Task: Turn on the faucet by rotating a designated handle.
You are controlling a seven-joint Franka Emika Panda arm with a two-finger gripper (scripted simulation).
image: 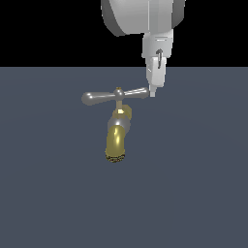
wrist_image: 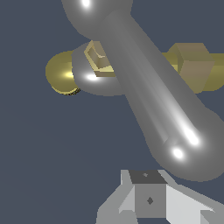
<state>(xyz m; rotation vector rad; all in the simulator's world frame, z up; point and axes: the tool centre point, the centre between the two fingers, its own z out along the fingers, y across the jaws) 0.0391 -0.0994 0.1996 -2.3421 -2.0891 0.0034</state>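
One claw (image: pixel 153 92) hangs in the upper right of the exterior view, its tip at the right-hand bulb of the silver handle (image: pixel 115 96); whether its fingers are parted or closed, I cannot tell. To do the step well, I judge it should press sideways on that bulb, far from the stem, and sweep steadily around so the tip doesn't slip off. The brass faucet (image: pixel 116 140) sits mid-frame on the grey surface (image: pixel 203 193), lower left of the claw.

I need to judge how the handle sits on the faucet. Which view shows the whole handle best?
The exterior view: the handle shows entire, both ends, above the faucet. The wrist view shows it close up, one end cropped.
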